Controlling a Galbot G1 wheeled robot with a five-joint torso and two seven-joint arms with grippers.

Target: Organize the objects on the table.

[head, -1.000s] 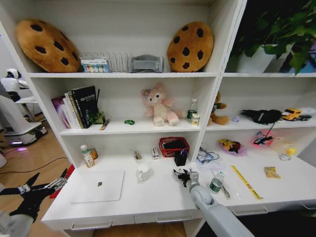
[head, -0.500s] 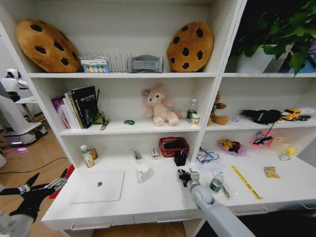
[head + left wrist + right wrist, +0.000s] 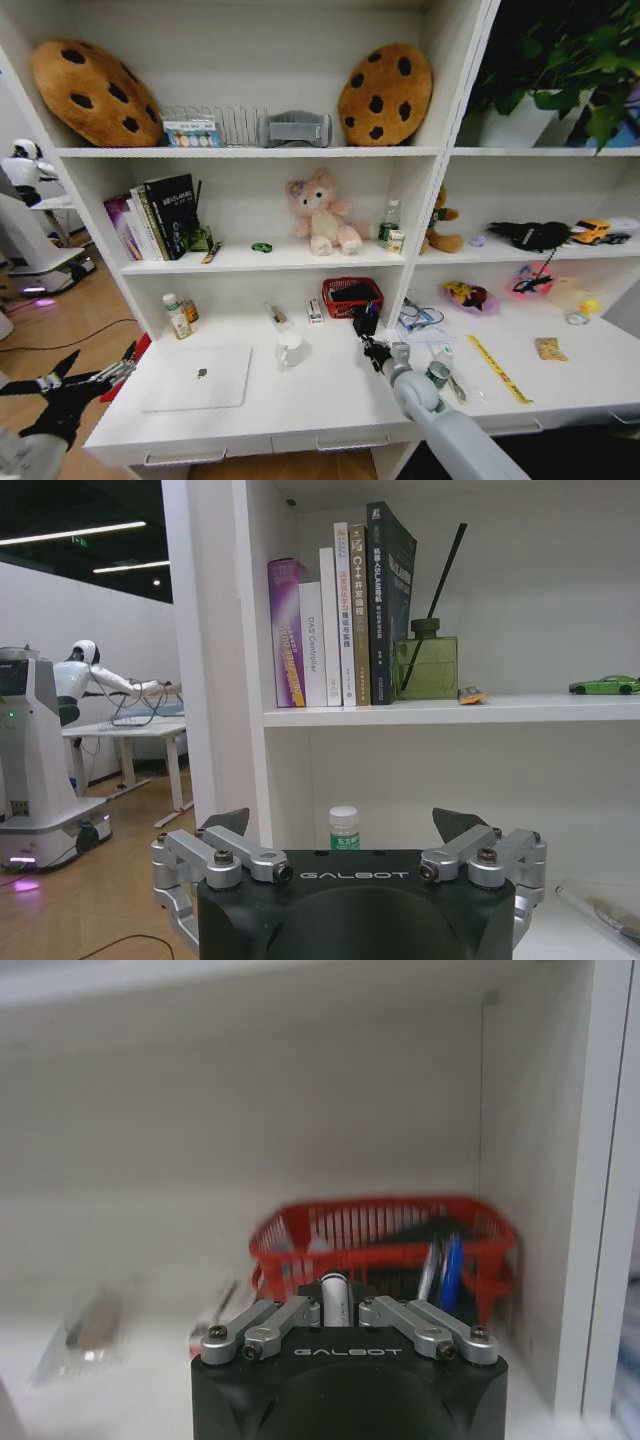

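My right gripper (image 3: 373, 347) hovers over the white table (image 3: 320, 402), just in front of the black pen cup (image 3: 366, 322). In the right wrist view its fingers (image 3: 285, 1318) are shut on a white marker (image 3: 334, 1296), with the cup's blue pens (image 3: 449, 1268) close ahead. The silver laptop (image 3: 197, 377) lies closed at the table's left. My left gripper (image 3: 62, 384) hangs open off the table's left end, holding nothing. A green toy car (image 3: 262, 247) sits on the middle shelf, also seen from the left wrist (image 3: 604, 685).
A red basket (image 3: 352, 295) stands behind the pen cup. A white mug (image 3: 290, 350) is mid-table and a white-capped bottle (image 3: 176, 315) at back left. A tape roll (image 3: 436, 375) and a yellow ruler (image 3: 500, 370) lie to the right.
My right gripper has moved back and slightly right with the marker, closer to the pen cup. The left arm has not moved.
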